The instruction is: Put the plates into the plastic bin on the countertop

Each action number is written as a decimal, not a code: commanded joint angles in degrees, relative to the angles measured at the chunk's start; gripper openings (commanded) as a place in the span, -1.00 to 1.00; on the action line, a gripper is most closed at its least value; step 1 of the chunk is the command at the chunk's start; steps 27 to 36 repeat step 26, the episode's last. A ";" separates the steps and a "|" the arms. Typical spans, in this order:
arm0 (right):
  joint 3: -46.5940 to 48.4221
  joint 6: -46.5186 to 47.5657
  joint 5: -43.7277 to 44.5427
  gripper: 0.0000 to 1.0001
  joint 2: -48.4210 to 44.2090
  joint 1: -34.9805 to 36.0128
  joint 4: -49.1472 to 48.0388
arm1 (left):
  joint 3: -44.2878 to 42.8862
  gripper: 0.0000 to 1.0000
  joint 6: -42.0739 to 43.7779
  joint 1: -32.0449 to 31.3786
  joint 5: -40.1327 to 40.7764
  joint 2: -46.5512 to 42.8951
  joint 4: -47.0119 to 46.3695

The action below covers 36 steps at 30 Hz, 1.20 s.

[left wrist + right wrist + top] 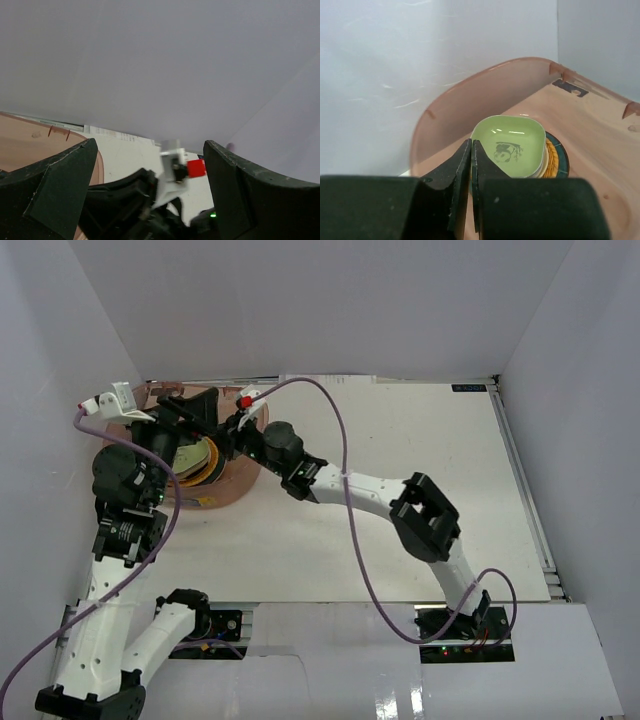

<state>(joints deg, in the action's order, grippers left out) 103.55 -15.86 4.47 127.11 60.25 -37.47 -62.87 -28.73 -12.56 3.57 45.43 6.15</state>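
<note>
Pinkish translucent plastic in the far-left corner of the countertop (pixel 420 540): from above, that is the plastic bin (pixel 225 490), with both arms crowded over it. The left arm (pixel 120 530) rises along the left edge and bends in over the tub. The right arm (pixel 380 495) stretches from the near-right across to the same corner. A stack of plates (pixel 195 462) shows yellow-orange inside.

On the left wrist, the left gripper (pixel 150 145) stands spread wide and holds nothing, looking over the bin's rim at the white far wall. Parts of the other arm sit between its fingers.

On the right wrist, the right gripper (pixel 471 175) is pressed together and held about level above the tub. Just past its tips the green plate (pixel 512 147) lies flat on top of the stack, with orange and teal rims beneath. Whether the tips touch it cannot be told.

The step looks like placement in the bin, near its finish. Next, the right arm needs a clean move back over the rim, steering clear of its close neighbour.
</note>
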 commanded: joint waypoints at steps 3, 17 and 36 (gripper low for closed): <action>-20.80 4.95 -3.33 -0.58 -23.01 0.13 -3.75 | -1.38 0.96 1.40 -0.01 -3.39 -3.85 2.28; -63.28 16.90 29.00 0.80 -78.92 -2.86 20.24 | 13.29 0.96 1.57 -0.10 -22.29 -9.39 -0.87; -61.47 18.31 36.49 0.80 -88.69 -3.03 25.52 | 15.24 0.96 0.43 -0.19 -24.58 -8.96 -4.39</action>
